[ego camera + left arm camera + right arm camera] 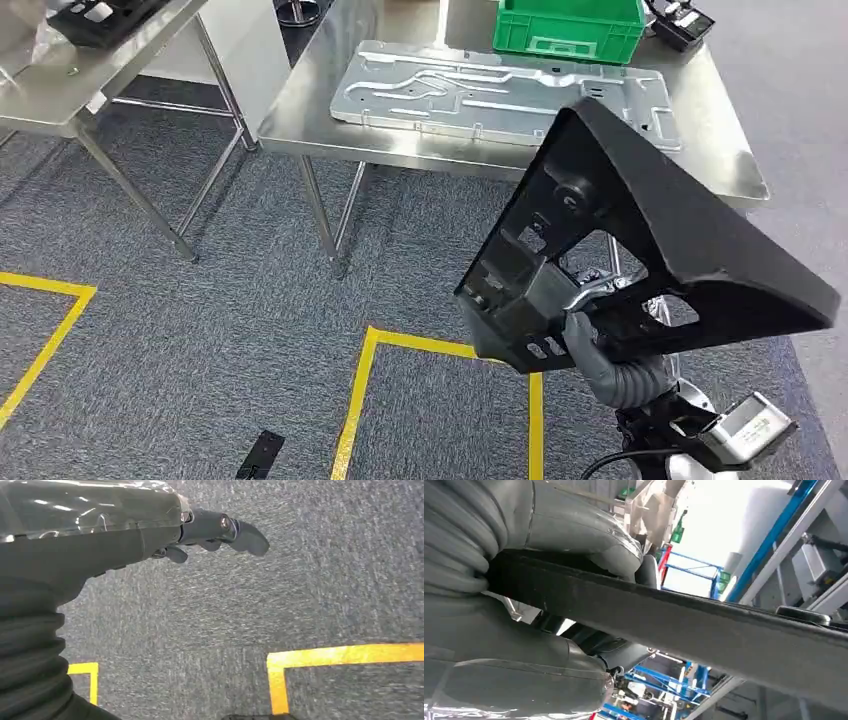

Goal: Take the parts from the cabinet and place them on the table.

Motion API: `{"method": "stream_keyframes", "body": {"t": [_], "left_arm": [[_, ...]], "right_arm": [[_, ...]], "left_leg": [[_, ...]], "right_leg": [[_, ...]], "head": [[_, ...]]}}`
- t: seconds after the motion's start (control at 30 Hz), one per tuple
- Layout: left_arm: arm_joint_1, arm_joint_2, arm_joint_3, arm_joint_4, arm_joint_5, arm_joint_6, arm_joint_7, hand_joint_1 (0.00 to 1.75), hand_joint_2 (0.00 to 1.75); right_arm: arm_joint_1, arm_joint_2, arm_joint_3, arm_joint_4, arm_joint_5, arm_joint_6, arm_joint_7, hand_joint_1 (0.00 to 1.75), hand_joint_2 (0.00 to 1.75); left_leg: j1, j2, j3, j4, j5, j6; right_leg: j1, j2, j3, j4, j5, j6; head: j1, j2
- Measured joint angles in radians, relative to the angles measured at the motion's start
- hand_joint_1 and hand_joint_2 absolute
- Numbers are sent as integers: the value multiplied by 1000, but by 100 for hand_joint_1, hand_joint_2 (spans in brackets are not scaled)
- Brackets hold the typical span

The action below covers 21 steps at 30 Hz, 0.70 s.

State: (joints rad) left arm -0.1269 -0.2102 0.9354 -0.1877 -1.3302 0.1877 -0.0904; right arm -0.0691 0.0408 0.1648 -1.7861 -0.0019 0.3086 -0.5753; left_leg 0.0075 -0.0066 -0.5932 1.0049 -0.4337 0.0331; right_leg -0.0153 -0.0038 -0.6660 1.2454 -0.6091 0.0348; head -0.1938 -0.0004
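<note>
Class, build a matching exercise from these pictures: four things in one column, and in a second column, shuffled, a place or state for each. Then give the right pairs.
Things
1. black part
2. green crate
3. metal plate
4. left hand

Places or states
A. lies flat on the steel table, in front of the crate
B. hangs over the grey carpet, holding nothing
C. held up by the right hand
D. stands at the far side of the table

Pairs: 1-C, 2-D, 3-A, 4-B
</note>
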Motion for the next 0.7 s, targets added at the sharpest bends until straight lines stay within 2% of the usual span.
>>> {"method": "stream_keyframes", "body": {"t": [0.03,0.07,0.1,0.17,0.2,0.23,0.33,0.4,0.43,0.47,0.5,0.53,0.57,0.6,0.63,0.7], "left_arm": [[1,0,0,0,0,0,0,0,175],[2,0,0,0,0,-2,0,0,175],[3,0,0,0,0,-3,0,0,175],[1,0,0,0,-2,-4,0,0,175],[1,0,-1,0,-3,-5,0,0,175],[-1,0,-1,0,-3,-6,0,0,175],[-1,0,-5,0,-9,-7,0,0,175],[-3,0,-8,0,-10,-7,0,0,175],[-4,0,-9,0,-10,-7,0,0,175],[-4,0,-9,0,-10,-7,0,0,175],[-3,0,-9,0,-10,-7,0,0,175],[-1,0,-10,0,-10,-7,1,0,175],[0,0,-10,0,-11,-7,1,0,175],[1,0,-10,0,-11,-7,1,0,175],[0,0,-10,0,-11,-7,2,0,175],[-1,0,-13,0,-13,-7,2,0,175]], "right_arm": [[4,0,-2,0,0,0,0,175,175],[7,0,-3,0,0,0,0,175,175],[8,0,-4,0,0,0,0,175,175],[8,0,-4,0,0,0,0,175,175],[8,0,-4,0,0,0,0,175,175],[8,0,-5,0,0,0,0,175,175],[9,0,-5,0,1,0,0,175,175],[9,0,-6,-3,2,0,0,175,175],[8,0,-6,-4,2,0,-1,175,175],[8,1,-6,-3,2,0,-1,175,175],[10,1,-6,-3,2,0,-1,175,175],[11,1,-6,-3,2,0,-2,175,175],[13,1,-6,-3,2,0,-2,175,175],[14,1,-6,-3,2,0,-2,175,175],[15,1,-6,-3,2,0,-2,175,175],[14,2,-6,-4,2,0,-4,175,175]], "left_leg": [[-1,-1,1,1,-3,1],[-1,-2,4,2,-6,0],[-1,-3,8,3,-11,-1],[-1,-7,24,9,-23,-5],[-1,-7,28,12,-31,-9],[-9,-9,25,18,-37,-17],[-6,-10,29,11,-42,-32],[-4,-6,29,27,-53,-46],[-3,-2,8,77,-77,-53],[-2,-1,-23,136,-104,-57],[1,-1,-80,239,-143,-62],[2,0,-122,309,-162,-64],[3,0,-148,341,-156,-64],[3,0,-149,323,-127,-63],[3,0,-129,262,-79,-60],[1,1,-48,67,37,-45]], "right_leg": [[0,0,-41,61,-11,2],[0,0,-60,75,5,2],[0,0,-54,44,40,1],[0,0,15,-117,146,-4],[0,1,46,-197,177,-9],[6,4,56,-211,158,-11],[8,5,54,-213,153,-24],[-1,4,70,-226,154,-37],[-2,2,77,-228,148,-45],[-2,0,81,-228,146,-47],[-1,0,87,-227,140,-49],[0,0,92,-227,135,-49],[0,1,98,-227,130,-49],[0,2,107,-227,123,-48],[0,3,117,-227,116,-47],[1,3,144,-227,98,-41]], "head": [[0,0],[0,0],[0,0],[0,0],[0,0],[0,0],[0,0],[0,0],[0,0],[0,0],[0,0],[-1,0],[-1,0],[0,0],[-1,0],[0,0]]}}
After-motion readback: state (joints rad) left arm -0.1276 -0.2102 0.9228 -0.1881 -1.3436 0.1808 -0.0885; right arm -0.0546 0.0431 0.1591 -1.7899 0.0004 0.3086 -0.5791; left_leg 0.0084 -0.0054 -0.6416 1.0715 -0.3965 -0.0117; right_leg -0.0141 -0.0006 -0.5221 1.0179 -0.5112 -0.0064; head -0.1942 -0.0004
